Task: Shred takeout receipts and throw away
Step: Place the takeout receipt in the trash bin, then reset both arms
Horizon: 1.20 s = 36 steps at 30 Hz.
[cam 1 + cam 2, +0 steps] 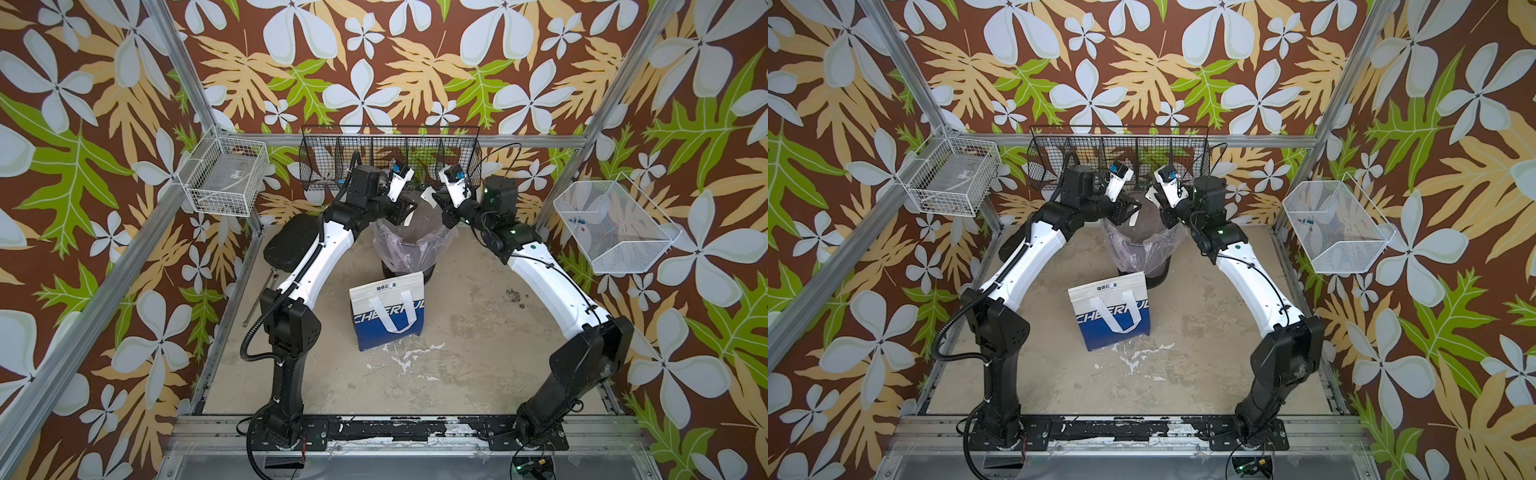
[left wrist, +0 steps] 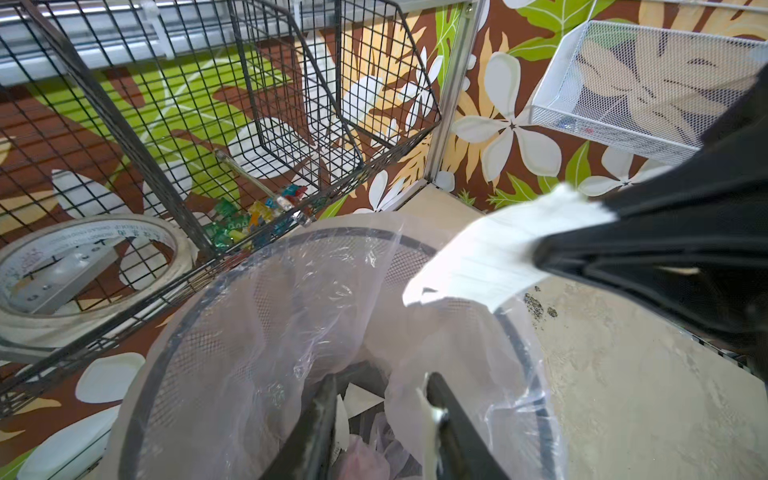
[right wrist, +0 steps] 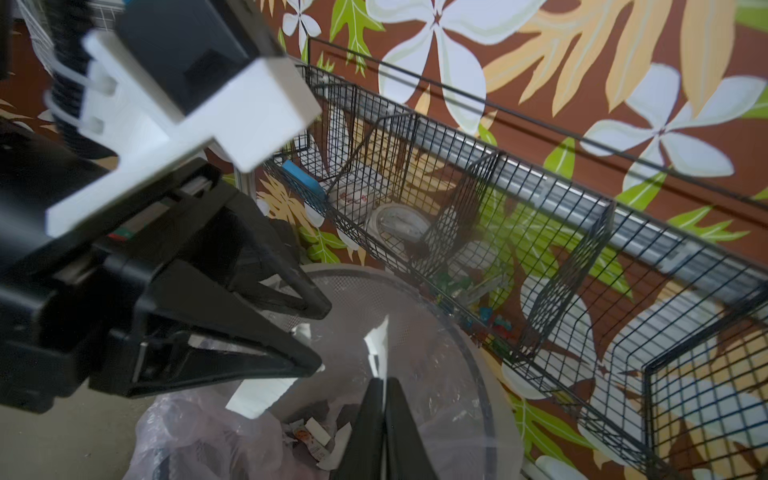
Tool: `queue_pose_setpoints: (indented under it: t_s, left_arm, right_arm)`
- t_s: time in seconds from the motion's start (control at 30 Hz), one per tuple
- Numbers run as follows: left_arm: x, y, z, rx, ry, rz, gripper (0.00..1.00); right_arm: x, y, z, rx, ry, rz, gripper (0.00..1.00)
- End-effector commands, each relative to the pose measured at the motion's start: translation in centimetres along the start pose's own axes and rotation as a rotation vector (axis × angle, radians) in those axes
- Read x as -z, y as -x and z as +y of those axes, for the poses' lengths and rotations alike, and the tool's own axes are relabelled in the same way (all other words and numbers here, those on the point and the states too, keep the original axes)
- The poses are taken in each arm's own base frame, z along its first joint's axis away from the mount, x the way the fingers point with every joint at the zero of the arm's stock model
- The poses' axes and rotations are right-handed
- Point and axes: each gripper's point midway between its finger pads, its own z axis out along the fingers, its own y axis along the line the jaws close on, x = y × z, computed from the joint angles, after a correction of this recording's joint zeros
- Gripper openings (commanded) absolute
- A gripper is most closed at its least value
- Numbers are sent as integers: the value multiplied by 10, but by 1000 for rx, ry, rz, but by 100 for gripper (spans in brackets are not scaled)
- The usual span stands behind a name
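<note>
White paper, a torn receipt scrap, is clamped in the right tool over the clear-lined black mesh bin at the far edge of the tabletop, with more white scraps inside. The left tool holds its jaws apart beside it. Mid-tabletop, a blue-and-white tote bag reads CHEERFUL under small unreadable characters.

You have two arms, left arm and right arm. Two grippers: left gripper, right gripper. One lined bin. One tote bag. Three baskets: black wire basket, white wire basket, white mesh basket. One tape roll. Two receipt pieces up top: wide piece, thin strip. Scraps in the bin, too jumbled to count.
</note>
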Motion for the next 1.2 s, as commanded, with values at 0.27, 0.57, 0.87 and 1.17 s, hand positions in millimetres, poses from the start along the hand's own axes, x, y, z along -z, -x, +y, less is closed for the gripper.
queue_pose_setpoints:
  t_s: [0.27,0.57,0.87,1.17]
  left_arm:
    - [24,16,23,-27,114,-31,95]
    - [16,-26,48,8,183,98,100]
    - [44,-22,38,59,135,68,99]
    - [127,-26,48,45,392,-64,100]
  right_arm:
    - [-13,-21,4,-99,49,115,76]
    - [14,-15,5,-115,44,94,89]
    - [62,-31,14,-86,-21,118,90]
    - [107,-62,-18,-246,-146,70,94]
